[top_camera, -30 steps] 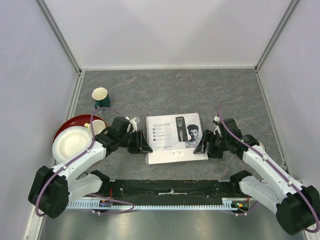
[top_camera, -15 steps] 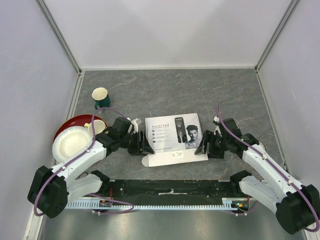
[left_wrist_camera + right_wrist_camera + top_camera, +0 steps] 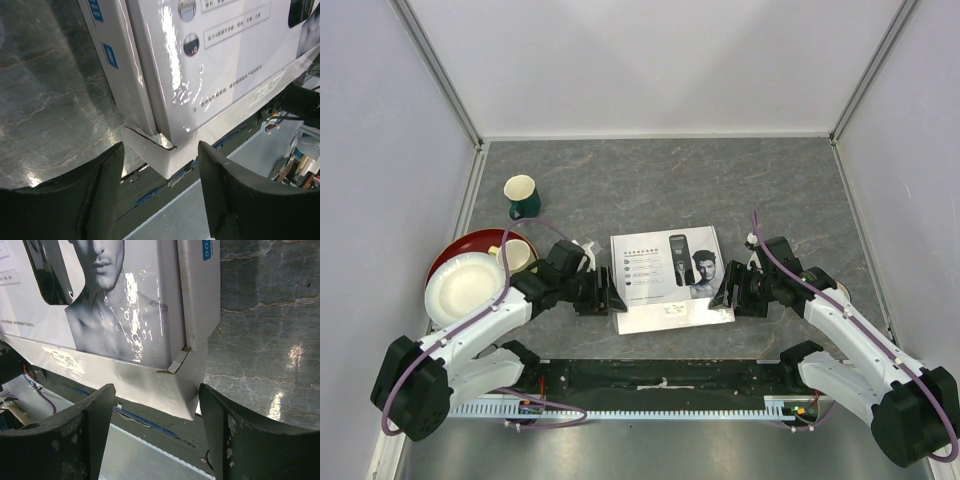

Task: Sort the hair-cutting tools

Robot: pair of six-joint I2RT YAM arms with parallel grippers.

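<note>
None of the hair-cutting tools themselves show; only a printed clipper is seen on the lid of the white cardboard box lying flat mid-table. A white flap sticks out from the box's near side. My left gripper sits at the box's near left corner, open, with the flap's corner between its fingers and touching neither. My right gripper mirrors it at the near right corner, also open. In the right wrist view the flap's corner hangs between the spread fingers.
A green-and-cream mug stands at the back left. A red dish with a white plate on it lies at the left, and a cream mug sits beside my left arm. A black rail runs along the near edge.
The left gripper's jaws have spread wider and it has shifted slightly along the box's near left corner. The near flap now looks narrower from above. The right arm has stayed put.
</note>
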